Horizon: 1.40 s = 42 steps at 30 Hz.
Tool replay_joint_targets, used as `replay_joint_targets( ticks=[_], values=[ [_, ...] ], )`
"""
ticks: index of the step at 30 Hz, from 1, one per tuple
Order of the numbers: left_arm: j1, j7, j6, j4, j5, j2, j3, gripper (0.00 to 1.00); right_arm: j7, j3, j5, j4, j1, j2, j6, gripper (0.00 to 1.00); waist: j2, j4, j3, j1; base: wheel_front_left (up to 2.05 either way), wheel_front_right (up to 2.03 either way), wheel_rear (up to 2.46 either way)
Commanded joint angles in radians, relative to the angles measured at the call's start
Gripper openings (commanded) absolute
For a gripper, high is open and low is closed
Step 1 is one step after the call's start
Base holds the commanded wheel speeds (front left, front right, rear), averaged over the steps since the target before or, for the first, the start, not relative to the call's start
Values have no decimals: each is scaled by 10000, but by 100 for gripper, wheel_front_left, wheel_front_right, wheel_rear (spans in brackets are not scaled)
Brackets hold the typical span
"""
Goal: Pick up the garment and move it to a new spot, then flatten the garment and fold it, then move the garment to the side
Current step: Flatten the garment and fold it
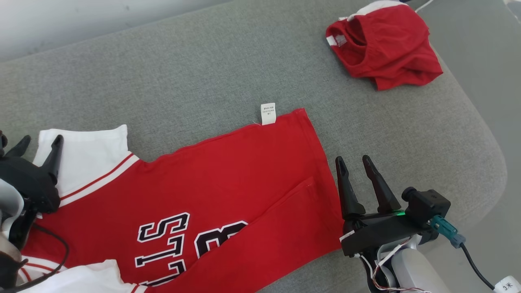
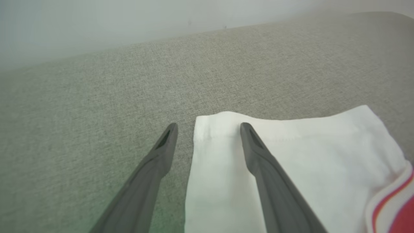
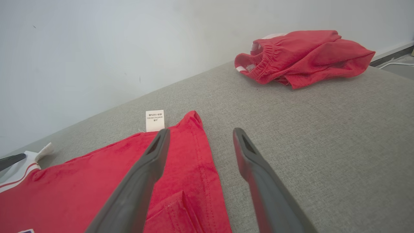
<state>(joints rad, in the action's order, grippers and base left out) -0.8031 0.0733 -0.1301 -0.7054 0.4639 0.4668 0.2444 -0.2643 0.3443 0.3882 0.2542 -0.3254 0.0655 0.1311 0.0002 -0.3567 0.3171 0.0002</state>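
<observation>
Refer all positions to the grey cushion (image 1: 203, 73).

1. Left gripper (image 1: 42, 140): you find it over the cushion's left end. Its jaws stand wide apart and hold nothing. In the left wrist view (image 2: 209, 127), one finger is above bare cushion fabric and the other is above the white sleeve (image 2: 307, 152), with the sleeve's side edge between the two. You cannot tell from the pictures whether either fingertip touches the cloth.

2. Red jersey (image 1: 228, 175): this is the garment. It lies spread on the cushion's near left portion, and its body runs from the white sleeve (image 1: 89, 154) at the left towards the cushion's middle. Black lettering outlined in white faces up. A red flap lies folded over the body along a diagonal line on the cushion's near side.

3. Care label (image 1: 268, 113): a small white tag sticks out from the jersey's far edge and stands up near the cushion's middle. It is also in the right wrist view (image 3: 154, 120).

4. Right gripper (image 1: 352, 159): you find it over the cushion's near right portion, just beside the jersey's hem. Its jaws are spread and empty. In the right wrist view (image 3: 201, 131), one finger is above the red hem and the other is above bare cushion.

5. Red shorts (image 1: 386, 44): they lie crumpled at the cushion's far right corner, well apart from the jersey (image 3: 300, 55).
</observation>
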Motion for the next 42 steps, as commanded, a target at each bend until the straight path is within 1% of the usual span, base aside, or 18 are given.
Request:
replay_joint_targets(
  ticks=[1, 2, 4, 5, 6, 7, 8, 14, 21, 22, 24, 29, 34, 42],
  values=[
    [-151, -52, 0, -222, 28, 85, 49, 100, -13, 9, 8, 0, -96, -50, -6, 100, -2, -150, 172, -2, 0, 0, 0],
    [-218, -29, 0, -390, 9, 113, 82, 100, -13, 3, -3, -3, -99, -54, -6, 100, -2, -165, 195, -2, 0, 0, 0],
    [-364, -19, -2, -667, 397, -82, 222, 100, -13, -13, -27, -11, -117, -71, -6, 100, -2, -173, 233, -2, 0, 0, 0],
    [-407, -19, -2, -730, 423, -89, 287, 96, -13, -29, -34, 0, -123, -69, -6, 100, -2, -159, 237, -2, 0, 0, 0],
    [-463, -67, -2, -773, 444, -57, 410, 35, -13, -37, -49, 13, -132, -71, -6, 100, -2, -142, 238, -2, 0, 0, 0],
    [-508, -110, -2, -828, 485, -46, 502, 13, -13, -36, -65, 27, -138, -76, -6, 100, -2, -122, 237, -2, 0, 0, 0],
    [-575, -176, -2, -860, 463, -2, 610, 0, -13, -12, -82, 51, -157, -79, -6, 100, -2, -101, 238, -2, 0, 0, 0],
    [-893, -754, -1, -975, 501, -46, 1054, 0, -13, 188, -229, 515, -598, 132, -6, 100, -2, 130, 77, -2, 0, 0, 0],
    [-832, -1351, -1, -538, 650, -195, 1544, 0, 51, 326, -309, 2164, -1932, 503, -6, 100, -2, 649, -165, -2, 0, 0, 0],
    [-832, -1351, -1, -538, 650, -195, 1544, 0, 51, 326, -309, 2164, -1932, 503, -6, 100, -2, 649, -165, -2, 0, 0, 0],
    [-735, -1510, -1, -351, 680, -205, 1616, 0, 174, 373, -227, 2665, -2331, 580, -6, 100, -2, 807, -192, -2, 0, 0, 0],
    [-521, -1776, 1, 251, 701, -307, 1764, 0, 317, 429, -31, 3822, -3264, 707, -6, 100, -2, 1202, -182, -2, 0, 0, 0],
    [-305, -1907, 97, 1036, 677, -396, 1873, 0, 301, 392, 28, 4981, -4069, 776, -6, 100, -2, 1584, -140, -2, 0, 0, 0],
    [150, -1719, 405, 2563, 710, -386, 1998, 0, 173, 63, 145, 6707, -5044, 772, -6, 100, -2, 2070, -33, -2, 0, 0, 0]
  ],
)
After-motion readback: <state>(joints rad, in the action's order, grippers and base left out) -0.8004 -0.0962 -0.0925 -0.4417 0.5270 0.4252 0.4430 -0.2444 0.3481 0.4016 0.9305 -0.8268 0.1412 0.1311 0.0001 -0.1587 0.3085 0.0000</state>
